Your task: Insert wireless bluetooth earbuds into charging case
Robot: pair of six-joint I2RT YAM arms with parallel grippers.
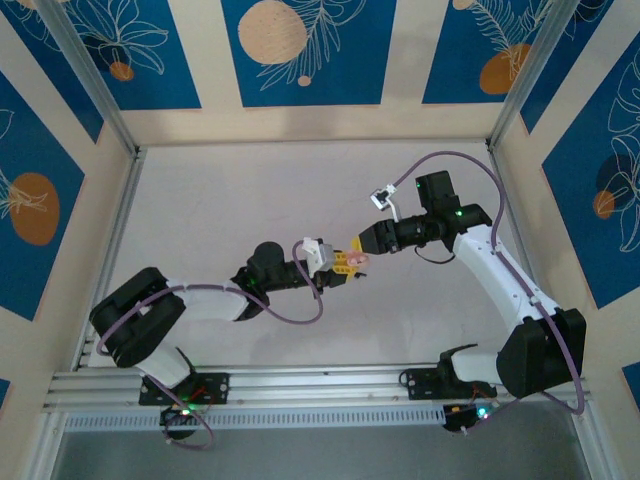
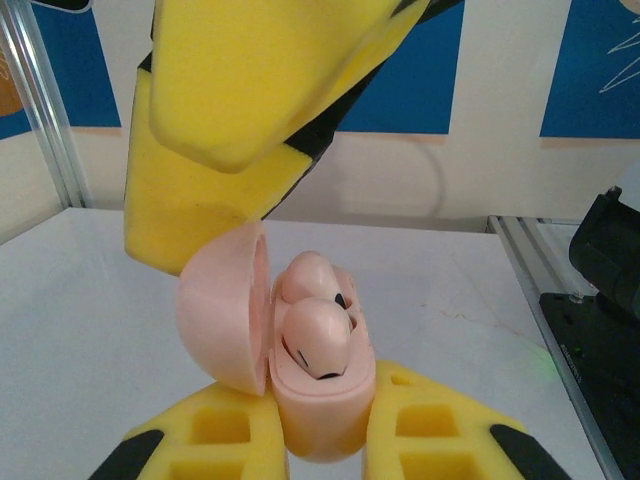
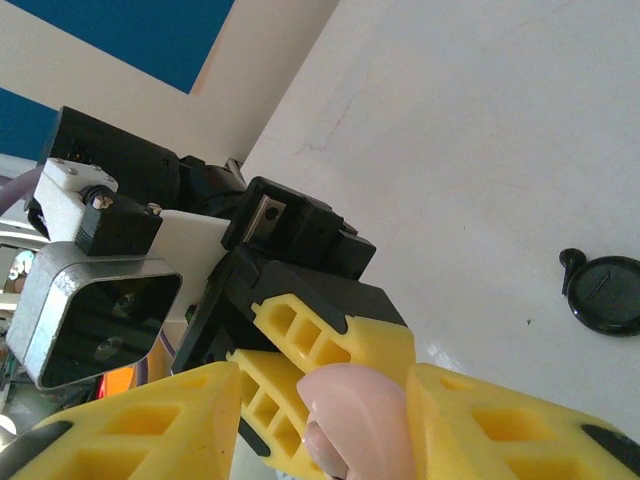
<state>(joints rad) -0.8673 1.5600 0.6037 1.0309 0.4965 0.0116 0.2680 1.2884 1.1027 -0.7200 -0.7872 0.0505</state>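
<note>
A pale pink charging case (image 2: 322, 420) is pinched at its base between the yellow fingers of my left gripper (image 2: 320, 425), above the table. Its lid (image 2: 218, 322) hangs open to the left. Two pale pink earbuds (image 2: 316, 338) sit in the case's wells, one behind the other. My right gripper (image 3: 322, 400) straddles the pink lid (image 3: 368, 415): one finger touches it and a gap shows on the other side. In the left wrist view, one of the right gripper's yellow fingers (image 2: 200, 180) rests on the lid's top edge. From above, both grippers (image 1: 345, 266) (image 1: 364, 246) meet mid-table around the case (image 1: 358, 259).
A black round case (image 3: 610, 295) lies on the white table, with a small black piece (image 3: 570, 259) beside it. Aluminium rails (image 1: 320, 385) frame the table's near edge and sides. The left gripper's fingers (image 3: 330, 335) sit just behind the lid.
</note>
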